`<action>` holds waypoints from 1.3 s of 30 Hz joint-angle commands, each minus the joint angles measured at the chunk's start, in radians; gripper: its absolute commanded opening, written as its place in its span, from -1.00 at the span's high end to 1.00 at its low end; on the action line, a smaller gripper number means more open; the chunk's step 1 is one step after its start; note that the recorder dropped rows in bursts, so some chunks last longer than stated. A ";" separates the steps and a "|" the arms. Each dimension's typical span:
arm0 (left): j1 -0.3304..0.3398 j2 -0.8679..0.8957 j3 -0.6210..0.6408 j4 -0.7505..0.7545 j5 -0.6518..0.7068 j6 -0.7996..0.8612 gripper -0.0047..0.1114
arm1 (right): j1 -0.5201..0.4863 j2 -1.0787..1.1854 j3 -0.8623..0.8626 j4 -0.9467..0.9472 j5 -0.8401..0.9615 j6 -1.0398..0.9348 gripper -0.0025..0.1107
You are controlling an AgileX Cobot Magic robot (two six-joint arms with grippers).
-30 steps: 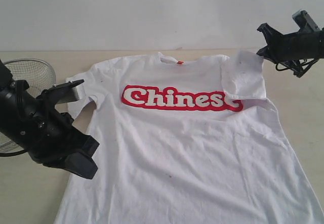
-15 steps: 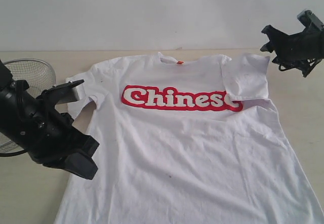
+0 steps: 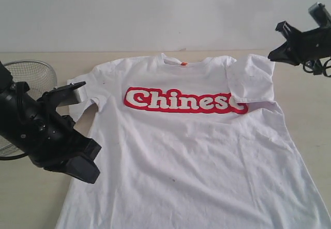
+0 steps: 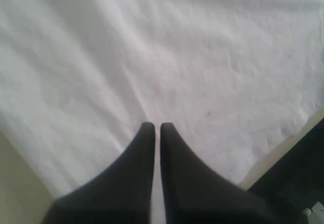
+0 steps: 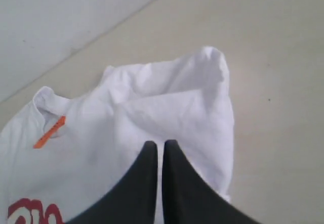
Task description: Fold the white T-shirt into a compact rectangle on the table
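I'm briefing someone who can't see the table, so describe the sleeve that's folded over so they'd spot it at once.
Start at the white T-shirt spread across the table and follow its red lettering to the last letter. There a sleeve lies doubled back onto the chest, partly covering that letter. The other sleeve, by the wire basket, sticks out flat instead.

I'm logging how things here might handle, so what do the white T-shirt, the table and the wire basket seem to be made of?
The white T-shirt: soft matte knit, probably cotton, judging by its fine wrinkles and limply folded sleeve. The table: smooth matte pale beige top, perhaps laminate or wood; the look leaves it open. The wire basket: thin see-through mesh, apparently metal wire.
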State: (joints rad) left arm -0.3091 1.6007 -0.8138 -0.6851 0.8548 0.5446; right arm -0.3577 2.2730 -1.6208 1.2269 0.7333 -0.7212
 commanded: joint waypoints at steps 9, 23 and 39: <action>-0.005 0.000 -0.006 -0.007 0.015 0.008 0.84 | 0.018 0.092 0.004 0.000 -0.112 0.005 0.96; -0.005 0.000 -0.006 -0.007 0.018 0.008 0.84 | 0.012 0.086 0.004 -0.039 -0.176 0.022 0.96; -0.005 0.000 -0.006 -0.007 0.029 0.008 0.84 | 0.026 0.002 0.036 -0.111 0.125 0.023 0.96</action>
State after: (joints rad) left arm -0.3091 1.6007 -0.8138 -0.6851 0.8818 0.5466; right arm -0.3424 2.2800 -1.6050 1.1415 0.8252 -0.6981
